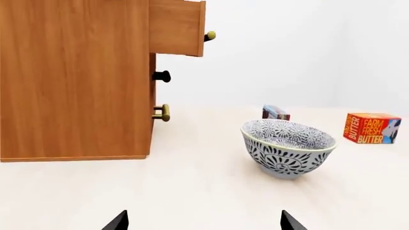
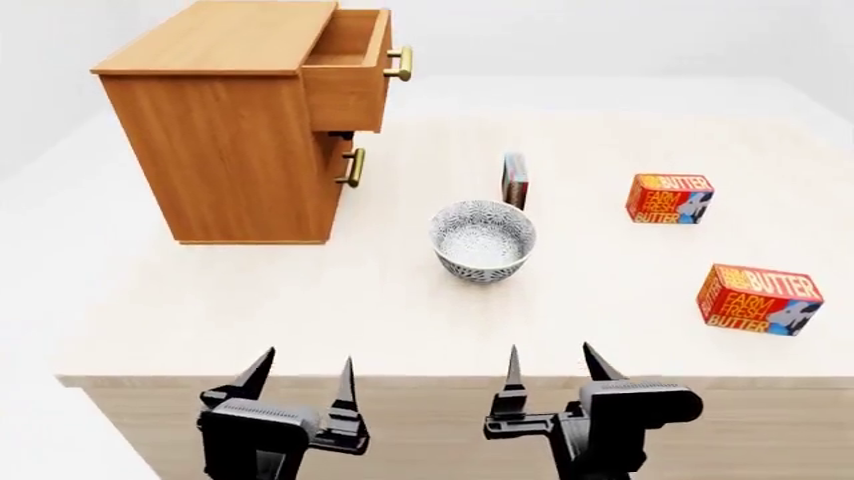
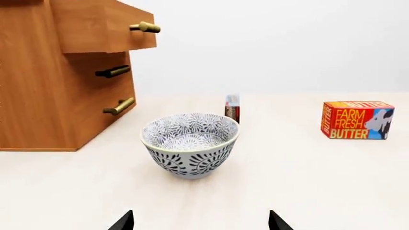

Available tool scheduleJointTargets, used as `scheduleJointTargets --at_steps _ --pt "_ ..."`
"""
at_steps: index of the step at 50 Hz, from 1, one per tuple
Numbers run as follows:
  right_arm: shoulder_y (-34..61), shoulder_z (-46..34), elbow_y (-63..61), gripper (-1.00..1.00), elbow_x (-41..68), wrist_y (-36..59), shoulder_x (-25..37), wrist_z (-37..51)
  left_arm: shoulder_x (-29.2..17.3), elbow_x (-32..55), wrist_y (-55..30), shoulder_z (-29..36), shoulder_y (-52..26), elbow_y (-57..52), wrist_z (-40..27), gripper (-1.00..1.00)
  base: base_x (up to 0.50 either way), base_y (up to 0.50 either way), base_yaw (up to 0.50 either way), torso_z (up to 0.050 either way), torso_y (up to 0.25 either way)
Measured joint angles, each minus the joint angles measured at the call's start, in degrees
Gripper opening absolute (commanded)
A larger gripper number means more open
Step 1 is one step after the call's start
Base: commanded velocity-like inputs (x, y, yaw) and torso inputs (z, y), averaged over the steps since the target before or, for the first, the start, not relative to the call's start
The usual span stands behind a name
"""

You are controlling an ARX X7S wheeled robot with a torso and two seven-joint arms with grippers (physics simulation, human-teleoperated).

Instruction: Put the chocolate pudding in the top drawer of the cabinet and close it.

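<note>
Head view: slim dark red-brown chocolate pudding carton (image 2: pixel 515 180) is standing on edge just behind the patterned blue-white bowl (image 2: pixel 483 240), untouched. Orange-brown wooden cabinet (image 2: pixel 220 130) is sitting with its top drawer (image 2: pixel 350 75) already pulled open. Left gripper (image 2: pixel 300 390) and right gripper (image 2: pixel 550 385) are hovering spread apart, empty. Next step likely: right gripper reaching past the bowl for the carton.

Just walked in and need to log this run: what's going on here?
Nothing is being handled yet. Both grippers, left and right, hang open and empty at the near edge of the table. The cabinet already has its top drawer pulled open. The chocolate pudding stands on edge just behind a patterned bowl, untouched. Two butter boxes sit off to the right.
</note>
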State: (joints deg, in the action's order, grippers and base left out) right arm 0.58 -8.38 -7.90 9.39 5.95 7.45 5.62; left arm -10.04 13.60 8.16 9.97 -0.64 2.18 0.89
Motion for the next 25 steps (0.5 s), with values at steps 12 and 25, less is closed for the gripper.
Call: scheduleJointTargets --at_steps 12,25 --pt "2.0 0.3 -7.5 1.0 4.7 9.7 2.3 -0.3 -2.8 0.1 -3.6 0.6 -2.3 -5.3 0.1 1.0 0.0 0.0 0.0 0.05 0.0" --pt "8.1 -2.1 -14.5 1.0 3.9 22.3 5.9 1.6 -6.9 1.1 -14.4 2.0 -7.3 -14.6 0.6 1.0 0.0 0.0 0.0 0.05 0.0"
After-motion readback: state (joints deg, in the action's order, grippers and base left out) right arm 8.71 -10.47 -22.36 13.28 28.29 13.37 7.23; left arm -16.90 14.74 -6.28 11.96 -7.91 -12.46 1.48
